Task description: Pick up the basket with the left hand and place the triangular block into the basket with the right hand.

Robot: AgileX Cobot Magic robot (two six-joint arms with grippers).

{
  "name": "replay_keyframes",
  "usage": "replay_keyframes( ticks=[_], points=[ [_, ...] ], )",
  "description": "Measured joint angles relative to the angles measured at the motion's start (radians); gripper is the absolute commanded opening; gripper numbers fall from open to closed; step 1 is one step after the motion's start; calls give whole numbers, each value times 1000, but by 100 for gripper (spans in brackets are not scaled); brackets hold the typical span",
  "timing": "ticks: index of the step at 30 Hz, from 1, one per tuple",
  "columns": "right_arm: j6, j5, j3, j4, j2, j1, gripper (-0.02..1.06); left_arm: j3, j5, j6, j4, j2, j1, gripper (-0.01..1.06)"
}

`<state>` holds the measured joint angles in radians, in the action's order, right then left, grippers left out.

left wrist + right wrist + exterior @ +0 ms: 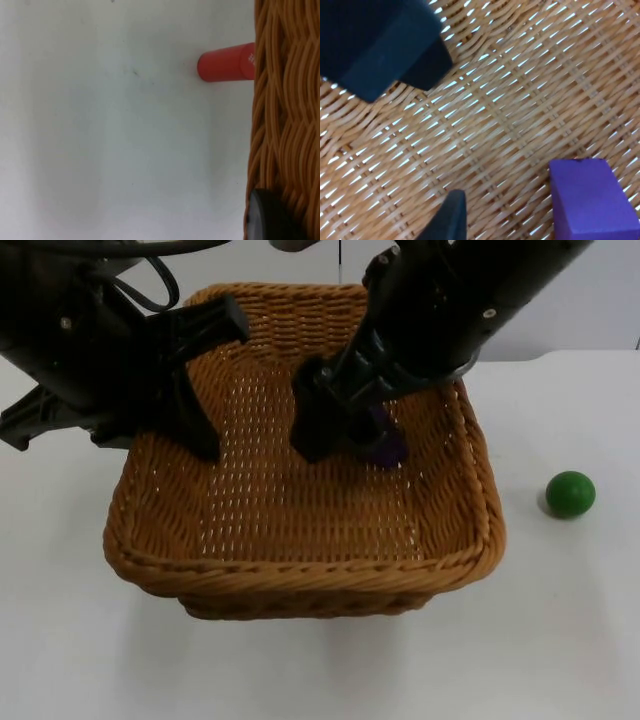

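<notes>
Basket (300, 510) tan wicker weave, block (592, 202) purple, ball (570, 494) green, cylinder (226, 63) red, table (560, 640) white.

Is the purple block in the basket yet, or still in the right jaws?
In. The block lies on the basket floor beside the right gripper, whose jaws stand open and apart from it.

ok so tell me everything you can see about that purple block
The purple block is solid, matte and flat-faced with sharp edges, plastic or painted wood by its look. It lies on the woven floor of the wicker basket, toward the right wall, next to the right claw, whose fingers are open and not holding it. Its full shape is partly hidden.
</notes>
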<state>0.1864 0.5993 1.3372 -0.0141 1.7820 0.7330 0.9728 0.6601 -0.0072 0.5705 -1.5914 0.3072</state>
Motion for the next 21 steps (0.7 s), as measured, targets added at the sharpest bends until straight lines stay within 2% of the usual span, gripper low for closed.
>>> replay_keyframes(
  ticks=[7,16,21],
  points=[
    [0,15,0,0,-28,0,105,0,0,0,0,0,0,0],
    [-13,52,0,14,-221,0,105,0,0,0,0,0,0,0],
    [-104,26,0,74,-321,-29,105,0,0,0,0,0,0,0]
  ],
)
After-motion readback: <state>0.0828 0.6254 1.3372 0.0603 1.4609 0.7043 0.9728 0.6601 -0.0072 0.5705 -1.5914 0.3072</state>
